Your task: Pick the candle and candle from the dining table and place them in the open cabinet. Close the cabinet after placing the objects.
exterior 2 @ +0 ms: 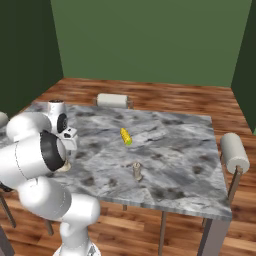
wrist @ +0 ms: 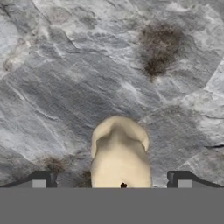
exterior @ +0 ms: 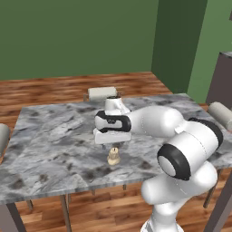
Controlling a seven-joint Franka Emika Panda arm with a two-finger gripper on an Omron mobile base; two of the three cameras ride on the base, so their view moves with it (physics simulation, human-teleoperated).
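The cream candle (exterior: 113, 157) stands squat on the dining table (exterior: 50, 136), near its front edge. My gripper (exterior: 113, 147) hangs straight above it, pointing down, jaws open and apart from the wax. In the hand view the cream candle (wrist: 119, 151) sits between the two fingertips (wrist: 41, 180), with a clear gap on each side of my gripper (wrist: 111, 180). The slimmer greyish-tan candle (exterior 2: 136, 171) stands upright further along the dining table (exterior 2: 190, 150), away from the hand. The cabinet is out of view.
A yellow corn cob (exterior 2: 126, 136) lies mid-table. Pale cushioned chairs stand at the far side (exterior: 102, 93), the right end (exterior 2: 234, 151) and the left end (exterior: 2, 136). A dark unit (exterior: 221, 79) stands at the right. Wooden floor surrounds the table.
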